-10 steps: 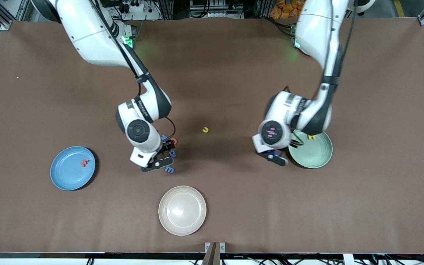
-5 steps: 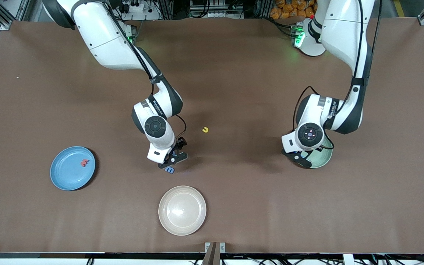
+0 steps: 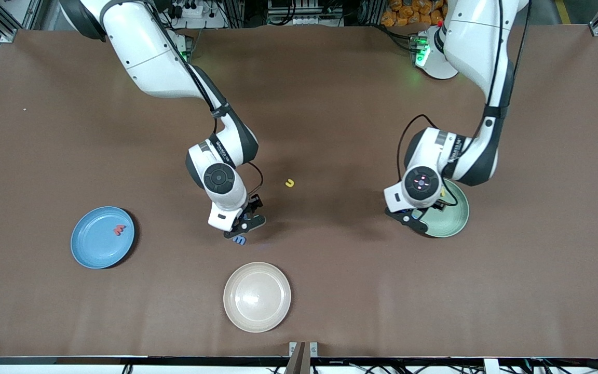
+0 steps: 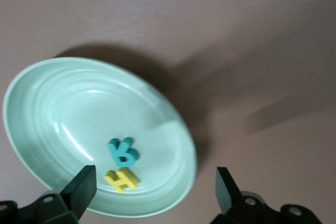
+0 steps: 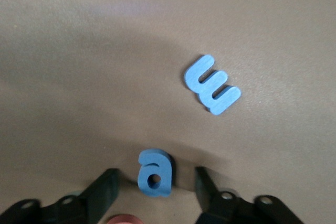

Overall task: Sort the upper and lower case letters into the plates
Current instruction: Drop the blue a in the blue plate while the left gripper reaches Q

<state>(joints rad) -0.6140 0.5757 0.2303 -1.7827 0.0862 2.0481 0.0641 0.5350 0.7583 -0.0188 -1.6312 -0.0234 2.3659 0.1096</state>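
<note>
My right gripper (image 3: 244,223) is open low over the table, and in the right wrist view (image 5: 156,190) a blue "a" (image 5: 155,172) lies between its fingers, apart from both. A blue "E"-shaped letter (image 5: 212,85) lies beside it, seen also in the front view (image 3: 239,239). A red letter (image 5: 123,219) peeks in at the frame edge. My left gripper (image 3: 413,221) is open and empty over the mint green plate's (image 3: 454,218) rim; the plate (image 4: 63,103) holds a teal "R" (image 4: 122,152) and a yellow "H" (image 4: 122,179). The blue plate (image 3: 91,249) holds a red letter (image 3: 119,229). A yellow letter (image 3: 289,183) lies mid-table.
A cream-beige plate (image 3: 257,296) sits nearer the front camera than the right gripper, with nothing in it. The other letters near the right gripper are hidden under it in the front view.
The right gripper shifted toward the table's middle onto the letter cluster, then held still. The left gripper swung over the mint plate, then came back a little toward the middle.
</note>
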